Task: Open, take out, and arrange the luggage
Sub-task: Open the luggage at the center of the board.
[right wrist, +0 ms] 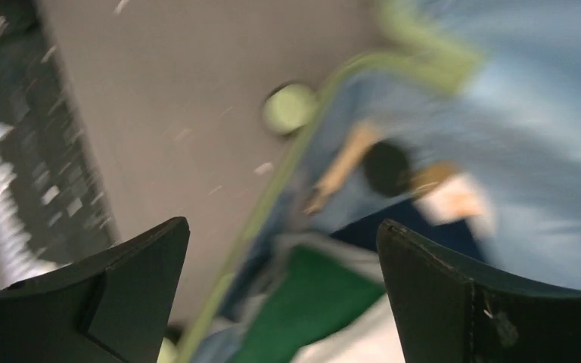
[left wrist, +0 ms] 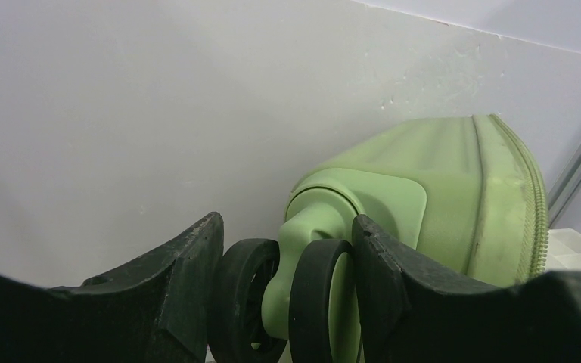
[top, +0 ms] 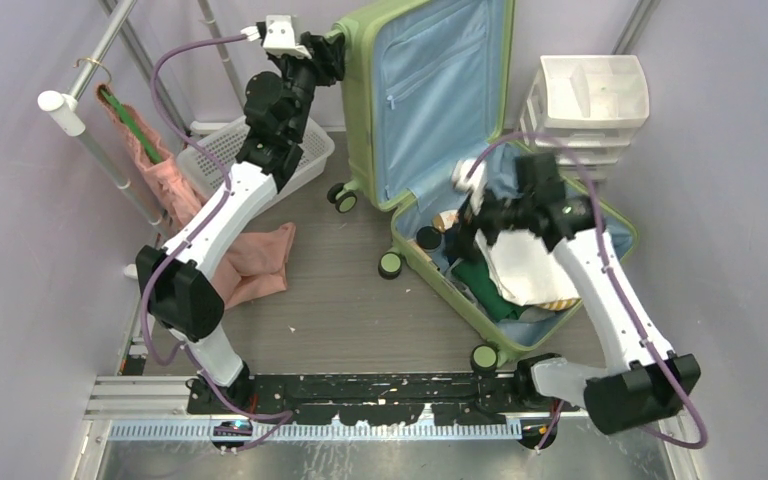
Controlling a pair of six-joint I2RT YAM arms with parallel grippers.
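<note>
Open luggage on table, lid upright at back. L claw clamped on lid's top wheel. R claw spread wide, just above clothes in lower half. R arm nearer; reach is slanted down.

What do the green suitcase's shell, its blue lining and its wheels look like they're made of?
Shell: likely hard moulded plastic, matte light green, with rigid moulded corners. Lining: thin fabric, pale blue, creased, with a zip. Wheels: black tyres, perhaps rubber or matte plastic, on green plastic hubs.
</note>
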